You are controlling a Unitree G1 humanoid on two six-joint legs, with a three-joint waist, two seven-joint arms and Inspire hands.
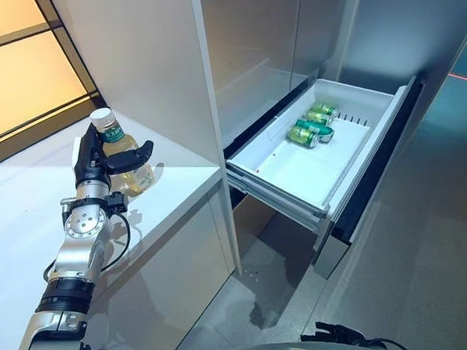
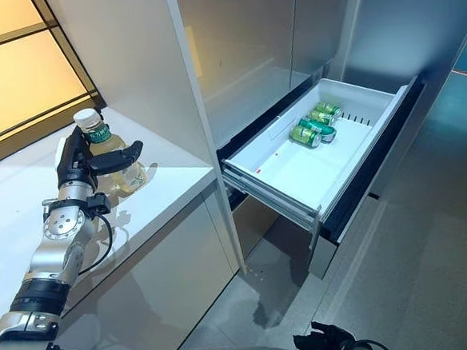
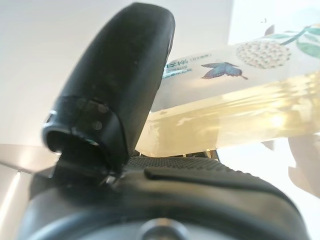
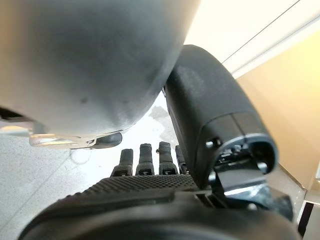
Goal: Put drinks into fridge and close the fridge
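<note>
A clear bottle of yellow drink with a white cap (image 1: 133,175) stands on the white counter (image 1: 177,175). My left hand (image 1: 92,165) is beside it, thumb (image 1: 128,158) open across its front and fingers behind it. In the left wrist view the thumb (image 3: 120,90) stands open beside the bottle's label (image 3: 225,67). The white fridge drawer (image 1: 274,184) is pulled out wide to the right of the counter. Green cans (image 1: 314,125) lie at its back end. My right hand shows in the right wrist view with fingers (image 4: 145,160) relaxed and holding nothing.
A tall grey fridge panel (image 1: 161,60) rises at the counter's right edge, between the bottle and the drawer. A window with an orange glow (image 1: 10,70) runs behind the counter. Grey floor (image 1: 430,233) lies below and to the right of the drawer.
</note>
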